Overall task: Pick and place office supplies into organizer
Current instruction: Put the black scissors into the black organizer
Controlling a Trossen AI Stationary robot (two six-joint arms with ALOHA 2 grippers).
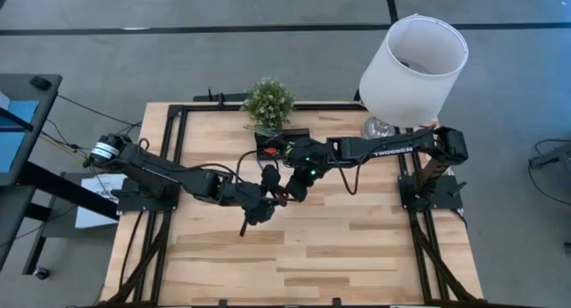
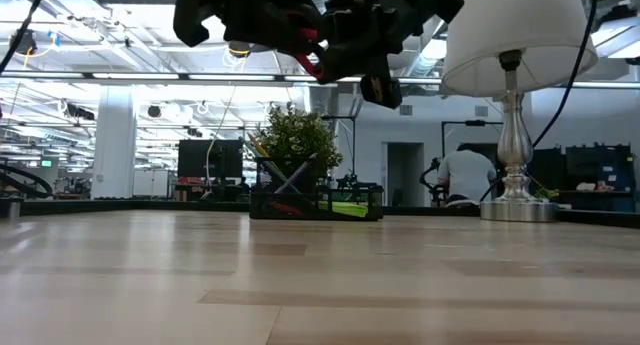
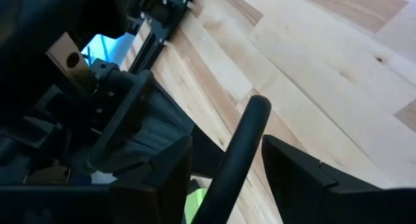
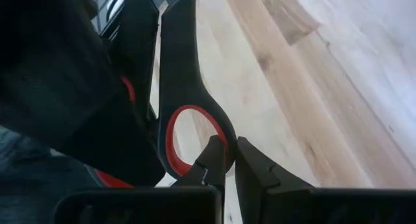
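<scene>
The scissors [image 4: 179, 68] have black handles lined with red. They hang high over the table's middle, and their red shows between both grippers [image 2: 305, 35]. My right gripper [image 4: 229, 152] is shut on one handle loop. My left gripper [image 3: 227, 143] is open. Its fingers stand on either side of a black, round-ended bar [image 3: 244, 136], which seems to be the scissors' long end. A thin dark tip [image 1: 244, 230] sticks out beside the left gripper [image 1: 259, 210]. The black organizer [image 2: 315, 200] stands at the far edge with pens and a lime-green square inside. My right gripper pinches the rim of one handle loop [image 4: 218, 141] between its two fingertips, slanting down from the table's right side. The scissors reach away from the fingers toward the left gripper and are lifted clear of the table. A dark mass hides the second loop.
A green potted plant [image 1: 268, 103] stands right behind the organizer [image 1: 272, 143]. A white-shaded lamp [image 1: 415, 67] stands at the far right corner. The bare wooden top [image 1: 312, 254] stretches toward the near edge. A person [image 2: 470, 175] shows in the room behind.
</scene>
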